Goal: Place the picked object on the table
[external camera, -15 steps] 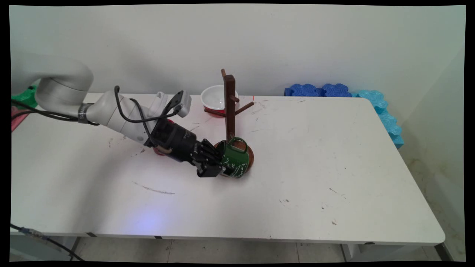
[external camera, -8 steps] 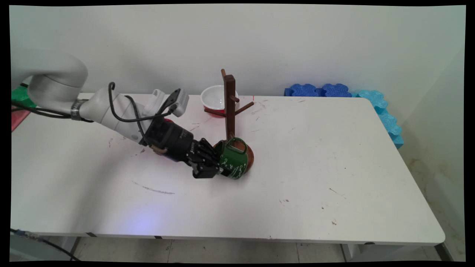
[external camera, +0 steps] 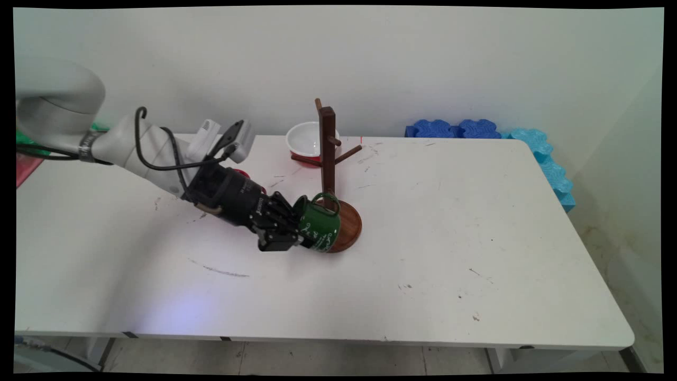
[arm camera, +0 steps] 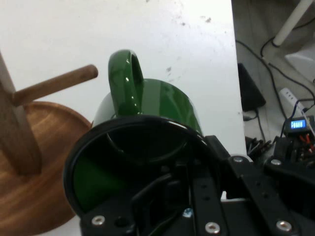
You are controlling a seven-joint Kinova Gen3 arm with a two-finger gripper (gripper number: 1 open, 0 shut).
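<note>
My gripper (external camera: pixel 299 241) is shut on the rim of a green mug (external camera: pixel 317 227) with white markings, holding it tilted on its side well above the table. The mug's handle (external camera: pixel 326 197) points up, close to the post of a dark wooden mug tree (external camera: pixel 328 153) whose round base (external camera: pixel 349 227) lies right behind the mug. In the hand view the mug (arm camera: pixel 162 105) fills the middle, its dark mouth facing the camera and its handle (arm camera: pixel 125 78) on top. One finger (arm camera: pixel 162 194) reaches inside the mouth. A wooden peg (arm camera: pixel 56 84) and the base (arm camera: pixel 29 196) sit to the left.
A white bowl with a red outside (external camera: pixel 305 142) stands behind the mug tree near the wall. Blue foam pieces (external camera: pixel 529 148) line the table's far right edge. A small red object (external camera: pixel 242 174) peeks out behind the arm's wrist. The table's right edge (arm camera: pixel 234 73) shows in the hand view.
The arm has drawn back to the left and lifted a little, carrying the green mug with it off the front of the wooden base. The base is now more uncovered.
</note>
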